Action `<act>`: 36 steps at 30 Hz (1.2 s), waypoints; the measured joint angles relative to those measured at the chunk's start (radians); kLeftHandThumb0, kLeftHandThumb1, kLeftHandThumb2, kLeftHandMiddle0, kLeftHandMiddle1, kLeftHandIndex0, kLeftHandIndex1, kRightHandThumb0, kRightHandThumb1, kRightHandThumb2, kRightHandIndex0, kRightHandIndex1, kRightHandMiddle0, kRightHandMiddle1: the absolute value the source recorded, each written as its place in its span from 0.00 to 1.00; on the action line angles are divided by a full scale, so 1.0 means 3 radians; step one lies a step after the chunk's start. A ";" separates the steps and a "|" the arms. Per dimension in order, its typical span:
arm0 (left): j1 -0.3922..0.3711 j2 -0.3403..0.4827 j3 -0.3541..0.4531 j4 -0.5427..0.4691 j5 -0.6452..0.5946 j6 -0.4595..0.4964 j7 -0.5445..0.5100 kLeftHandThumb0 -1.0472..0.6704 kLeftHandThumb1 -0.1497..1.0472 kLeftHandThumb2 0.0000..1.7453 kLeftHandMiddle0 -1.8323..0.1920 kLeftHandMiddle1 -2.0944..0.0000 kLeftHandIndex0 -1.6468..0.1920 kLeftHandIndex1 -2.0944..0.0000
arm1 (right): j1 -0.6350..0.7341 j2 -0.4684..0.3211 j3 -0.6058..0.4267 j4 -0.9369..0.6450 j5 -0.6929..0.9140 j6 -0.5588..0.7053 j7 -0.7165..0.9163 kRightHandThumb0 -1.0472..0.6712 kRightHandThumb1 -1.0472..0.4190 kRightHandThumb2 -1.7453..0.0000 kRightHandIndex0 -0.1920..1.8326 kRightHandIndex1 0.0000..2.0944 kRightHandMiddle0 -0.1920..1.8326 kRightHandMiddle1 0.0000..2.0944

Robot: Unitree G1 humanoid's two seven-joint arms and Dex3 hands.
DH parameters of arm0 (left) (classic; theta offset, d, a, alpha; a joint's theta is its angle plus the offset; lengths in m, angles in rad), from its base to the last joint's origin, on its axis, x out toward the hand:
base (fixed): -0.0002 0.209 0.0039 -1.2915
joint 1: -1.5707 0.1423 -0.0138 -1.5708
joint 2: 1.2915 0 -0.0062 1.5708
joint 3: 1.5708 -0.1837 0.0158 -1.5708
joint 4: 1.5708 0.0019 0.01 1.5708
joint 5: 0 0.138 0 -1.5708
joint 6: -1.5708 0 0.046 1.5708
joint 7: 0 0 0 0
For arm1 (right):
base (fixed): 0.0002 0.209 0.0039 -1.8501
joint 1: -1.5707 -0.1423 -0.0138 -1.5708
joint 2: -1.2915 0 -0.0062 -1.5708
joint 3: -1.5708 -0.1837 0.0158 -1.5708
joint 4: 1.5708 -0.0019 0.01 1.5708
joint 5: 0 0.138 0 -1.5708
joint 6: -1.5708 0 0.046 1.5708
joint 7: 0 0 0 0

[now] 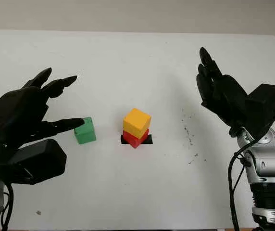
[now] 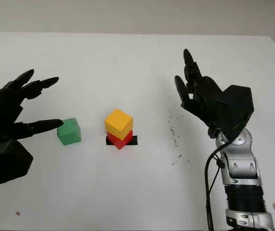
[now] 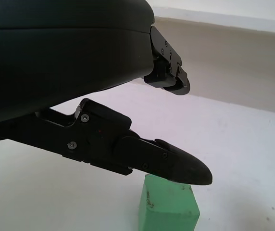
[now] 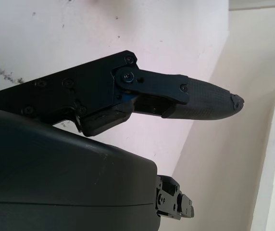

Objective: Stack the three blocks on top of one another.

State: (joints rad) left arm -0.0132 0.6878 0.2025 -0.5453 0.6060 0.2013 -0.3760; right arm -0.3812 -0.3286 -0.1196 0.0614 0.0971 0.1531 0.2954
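Observation:
A yellow block [image 1: 137, 122] sits on a red block [image 1: 136, 138], turned a little against it, over a black mark [image 1: 148, 140] at the table's middle. A green block [image 1: 85, 130] stands alone on the table to their left. My left hand [image 1: 63, 103] is open just left of the green block, its thumb tip reaching the block's upper left edge; in the left wrist view the thumb [image 3: 176, 166] lies just above the green block [image 3: 168, 204]. My right hand [image 1: 209, 79] is open and raised to the right of the stack, holding nothing.
The white table [image 1: 137, 62] runs to a far edge against a pale wall. Dark specks [image 1: 190, 137] are scattered on the surface right of the stack. A cable [image 1: 232, 187] hangs beside the right forearm.

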 measured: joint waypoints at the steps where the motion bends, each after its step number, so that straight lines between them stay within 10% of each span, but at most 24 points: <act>1: -0.0004 0.0014 -0.0006 0.0003 0.0014 -0.0001 -0.0016 0.14 0.95 0.03 0.89 0.98 0.70 0.95 | 0.0022 0.0050 0.0002 0.0000 0.0002 -0.0030 -0.0032 0.14 0.00 0.60 0.00 0.00 0.00 0.00; 32: -0.0234 -0.0113 -0.0876 0.0643 0.0847 0.0148 -0.0004 0.16 0.97 0.03 0.88 0.97 0.65 0.93 | 0.0192 0.0301 0.0000 -0.0093 0.0056 -0.0286 -0.0205 0.16 0.00 0.63 0.00 0.00 0.00 0.00; 34: -0.0215 -0.0144 -0.0875 0.0644 0.0844 0.0130 0.0067 0.20 0.99 0.03 0.86 0.97 0.61 0.88 | 0.0198 0.0301 0.0001 -0.0096 0.0053 -0.0283 -0.0205 0.17 0.00 0.62 0.00 0.00 0.00 0.00; 36: -0.0178 -0.0154 -0.0868 0.0671 0.0805 0.0024 0.0205 0.27 1.00 0.04 0.81 0.97 0.69 0.62 | 0.0208 0.0301 0.0002 -0.0096 0.0046 -0.0281 -0.0206 0.17 0.00 0.62 0.00 0.00 0.00 0.01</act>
State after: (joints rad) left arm -0.0666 0.6416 -0.0581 -0.3442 0.8474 0.2085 -0.3146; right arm -0.3189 -0.2383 -0.1191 0.0325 0.1109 0.0688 0.2335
